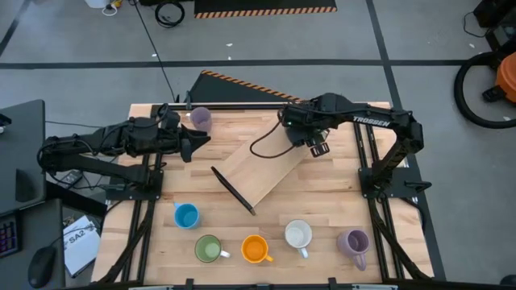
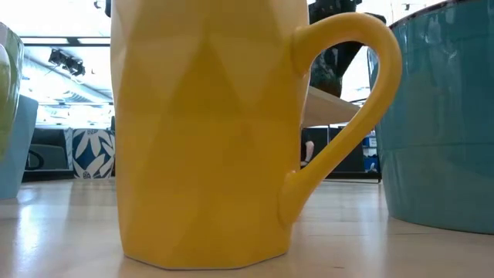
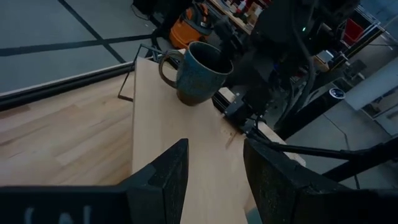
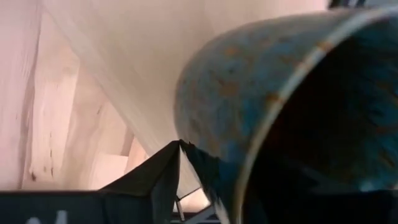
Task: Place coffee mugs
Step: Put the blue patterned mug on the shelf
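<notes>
Across the high view, entries as follows: my left gripper (image 1: 193,145) at centre left, over the bare table (image 1: 339,205), pointing toward a pale slanted board (image 1: 262,173) in the middle; one lilac mug (image 1: 200,119) just above it, near the table's upper edge. My right gripper (image 1: 297,127) is at upper centre, over the board's upper end. Row along the lower part, left to right: blue mug (image 1: 186,216), green mug (image 1: 208,248), orange mug (image 1: 255,249), white mug (image 1: 298,235), second lilac mug (image 1: 353,242), each standing apart from its neighbour. Low view: the orange mug fills the centre, upright, handle to the right; a blue mug wall occupies the right edge. Left wrist view: my left fingers (image 3: 165,180) stand parted at the bottom, nothing between them but board; the dark mug (image 3: 199,71) stands upright at upper centre on the board, my right arm close at its right. Right wrist view: the dark mug looms at right, one finger (image 4: 155,183) right against its wall; whether those jaws grip it, I cannot tell.
</notes>
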You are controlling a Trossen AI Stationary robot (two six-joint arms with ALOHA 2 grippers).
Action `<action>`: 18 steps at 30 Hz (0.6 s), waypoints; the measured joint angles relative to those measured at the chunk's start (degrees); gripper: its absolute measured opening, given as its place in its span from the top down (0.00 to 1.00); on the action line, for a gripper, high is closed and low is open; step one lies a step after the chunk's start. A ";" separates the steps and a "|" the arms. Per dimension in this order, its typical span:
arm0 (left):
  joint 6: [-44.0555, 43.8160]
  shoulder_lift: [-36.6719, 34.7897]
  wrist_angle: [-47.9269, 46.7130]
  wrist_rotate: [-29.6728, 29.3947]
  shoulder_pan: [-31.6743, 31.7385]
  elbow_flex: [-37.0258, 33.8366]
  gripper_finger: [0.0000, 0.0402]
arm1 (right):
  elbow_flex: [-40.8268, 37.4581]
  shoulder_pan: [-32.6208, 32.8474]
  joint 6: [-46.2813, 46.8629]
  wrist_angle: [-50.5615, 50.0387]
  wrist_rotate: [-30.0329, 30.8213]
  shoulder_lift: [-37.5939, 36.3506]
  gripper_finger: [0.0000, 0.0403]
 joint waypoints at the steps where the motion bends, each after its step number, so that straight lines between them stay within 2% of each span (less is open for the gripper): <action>1: 0.04 0.00 -0.01 0.00 0.00 0.00 0.60 | 0.63 -0.09 0.71 -0.26 0.16 0.00 0.49; 8: 0.17 0.00 -0.02 2.41 0.00 0.00 0.60 | 4.55 -0.15 3.78 -1.97 0.18 0.00 0.45; 18: 0.15 0.00 -0.04 2.54 0.00 0.02 0.60 | 4.60 -0.07 9.82 -5.27 -1.20 -1.55 0.44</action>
